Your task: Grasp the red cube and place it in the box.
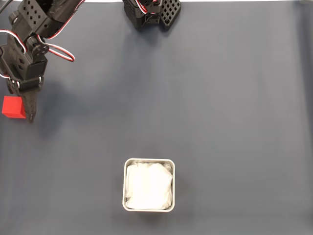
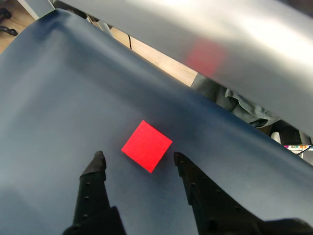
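The red cube (image 1: 13, 106) lies on the dark mat at the far left edge of the fixed view. My gripper (image 1: 20, 115) hangs over it, with one black finger (image 1: 30, 105) along the cube's right side. In the wrist view the cube (image 2: 146, 146) sits just ahead of my gripper (image 2: 138, 159), its near corner reaching in between the two spread fingertips (image 2: 98, 161). The gripper is open and holds nothing. The box (image 1: 148, 161), metal-rimmed with a white lining, stands at the lower middle of the mat, far from the cube.
A second black servo block (image 1: 151, 12) sits at the top middle of the mat. Red and white wires (image 1: 61, 51) loop off the arm. In the wrist view the mat's edge meets a wooden floor (image 2: 156, 61) and a pale shiny panel (image 2: 244, 44).
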{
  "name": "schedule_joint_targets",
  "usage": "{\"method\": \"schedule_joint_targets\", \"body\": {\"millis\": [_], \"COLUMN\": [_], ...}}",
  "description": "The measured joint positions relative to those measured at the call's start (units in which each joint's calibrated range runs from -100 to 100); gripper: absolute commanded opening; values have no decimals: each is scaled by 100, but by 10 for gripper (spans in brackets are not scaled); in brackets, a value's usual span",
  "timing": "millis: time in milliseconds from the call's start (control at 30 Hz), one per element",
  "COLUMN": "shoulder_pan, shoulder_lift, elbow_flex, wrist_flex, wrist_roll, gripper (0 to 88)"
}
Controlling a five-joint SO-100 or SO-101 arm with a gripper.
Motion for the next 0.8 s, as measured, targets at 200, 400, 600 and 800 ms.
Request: {"method": "schedule_joint_targets", "body": {"millis": [200, 400, 600, 800], "shoulder_pan": [-30, -67, -141, -185], "shoulder_lift": [87, 87, 87, 87], "elbow_flex": [0, 0, 0, 0], "wrist_flex": [0, -40, -119, -231], "wrist_roll": [0, 0, 0, 0], "gripper": [336, 337, 339, 344]}}
